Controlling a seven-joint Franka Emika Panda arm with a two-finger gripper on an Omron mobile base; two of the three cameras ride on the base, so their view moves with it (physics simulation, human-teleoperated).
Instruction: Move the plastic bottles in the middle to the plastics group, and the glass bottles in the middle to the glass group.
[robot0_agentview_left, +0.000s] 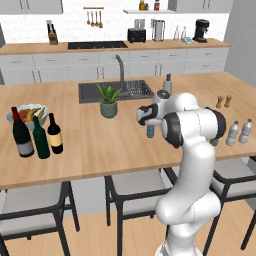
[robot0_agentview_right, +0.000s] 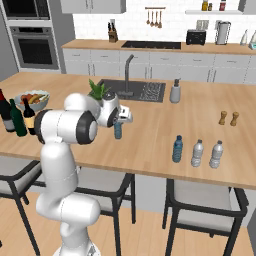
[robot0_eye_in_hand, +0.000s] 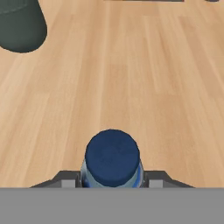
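- The white arm's gripper sits over a small translucent blue plastic bottle with a dark blue cap, and the fingers are drawn in snug on either side of its neck, just under the cap: that's a grip.
- In the left base view that same blue bottle stands upright mid-way along the wooden counter, near the potted green plant.
- The second blue bottle already stands just beside the pair of pale grey see-through bottles at the counter's right end.
- Over on the left end, the dark wine bottle with the yellowish label stands beside the slim green bottle and the big dark bottle with the greyish label; the glass looks sorted.
- Handling call: this bottle should be light and fairly stiff, but smooth-sided and thin-walled, so likely slippery and prone to swing.
- The hold under the cap's shoulder looks sensible; the lip gives the fingers something to catch.
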